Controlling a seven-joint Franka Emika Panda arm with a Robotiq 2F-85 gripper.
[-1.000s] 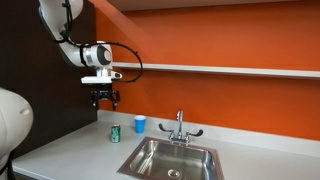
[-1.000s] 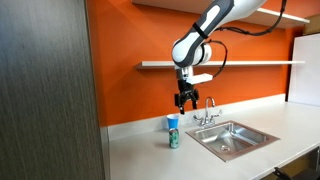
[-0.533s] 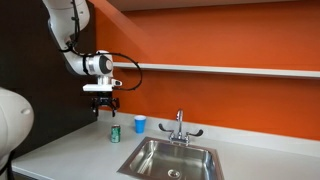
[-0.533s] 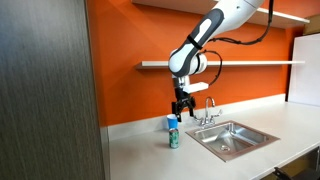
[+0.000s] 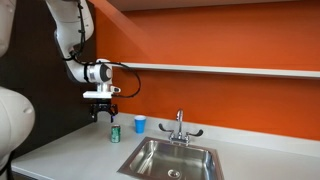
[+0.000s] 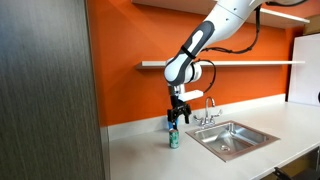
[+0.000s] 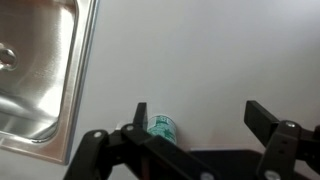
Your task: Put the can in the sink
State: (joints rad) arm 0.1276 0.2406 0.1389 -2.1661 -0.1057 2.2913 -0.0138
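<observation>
The green can stands upright on the white counter left of the sink; it also shows in an exterior view and in the wrist view. The sink shows as a steel basin with a chrome faucet in both exterior views and at the left of the wrist view. My gripper hangs open and empty above the can, a little to its side. In the wrist view the open fingers are spread, with the can close to one finger.
A small blue cup stands behind the can near the orange wall; it also shows in an exterior view. A shelf runs along the wall above. A dark cabinet panel stands at the counter's end.
The gripper has moved down and away from the sink, toward the can, staying open. The can and cup have not moved.
</observation>
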